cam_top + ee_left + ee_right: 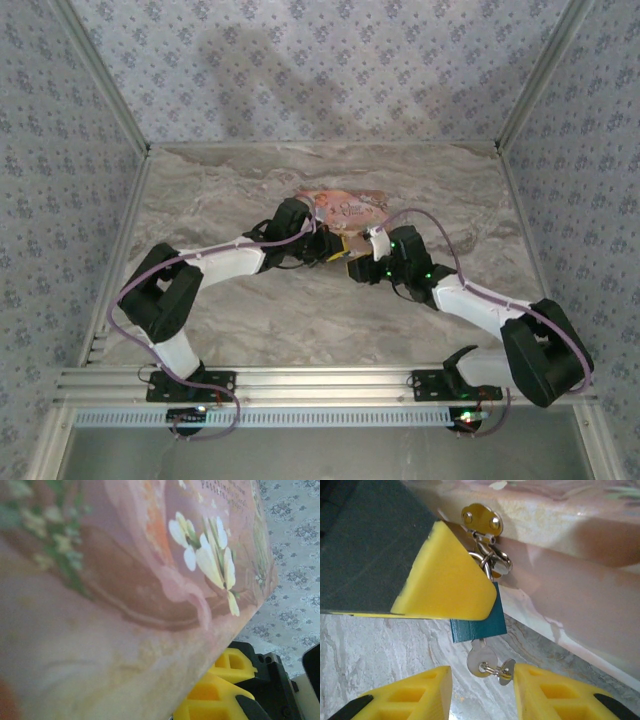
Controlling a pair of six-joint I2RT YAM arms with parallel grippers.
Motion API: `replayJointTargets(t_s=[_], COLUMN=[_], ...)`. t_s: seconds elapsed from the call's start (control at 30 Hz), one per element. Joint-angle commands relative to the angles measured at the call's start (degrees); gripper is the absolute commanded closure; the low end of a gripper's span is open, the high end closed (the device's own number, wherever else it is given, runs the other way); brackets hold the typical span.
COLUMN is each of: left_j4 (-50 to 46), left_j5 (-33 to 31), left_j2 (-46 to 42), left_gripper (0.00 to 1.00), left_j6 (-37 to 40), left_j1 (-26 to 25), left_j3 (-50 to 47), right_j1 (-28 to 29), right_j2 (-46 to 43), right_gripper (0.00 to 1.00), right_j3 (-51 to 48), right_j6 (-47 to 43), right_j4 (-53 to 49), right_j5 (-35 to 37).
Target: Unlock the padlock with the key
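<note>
Covering the padlock's (479, 626) top, the left hand (462, 589) is closed; the right hand (482, 692) gapes around the key (481, 659).

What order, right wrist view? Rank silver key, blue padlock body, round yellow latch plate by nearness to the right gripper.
1. Silver key: by the right gripper.
2. Blue padlock body: just beyond.
3. Round yellow latch plate: top, on pink box.

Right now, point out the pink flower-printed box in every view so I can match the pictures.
Top external: pink box at the table's centre, slightly toward the far edge.
Left wrist: it spreads from the left edge almost to the right, white flowers upper middle.
Right wrist: along the top and right side, behind the blue padlock.
Shared landmark: yellow gripper fingers beside the box.
</note>
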Motion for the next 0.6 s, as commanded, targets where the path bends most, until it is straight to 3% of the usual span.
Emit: replayJointTargets(t_s=[0.0, 0.37, 0.57], left_j4=[3.3, 3.6, 3.4], left_j5=[2.2, 2.3, 2.5], left_j2=[-1.7, -1.7, -1.8], left_gripper=[1.00, 1.00, 1.00], left_j6=[-1.2, -1.2, -1.0], left_j1=[0.1, 0.1, 0.3], left_j3=[0.7, 0.5, 0.7], right_j1=[0.8, 1.2, 1.1], right_j2=[0.5, 2.9, 3.3], right_gripper=[0.61, 0.68, 0.98], right_j3=[2.0, 4.6, 4.2], right_j6=[-1.7, -2.5, -2.2], right_j4=[-1.6, -2.9, -2.2], right_j5=[2.0, 1.5, -0.8])
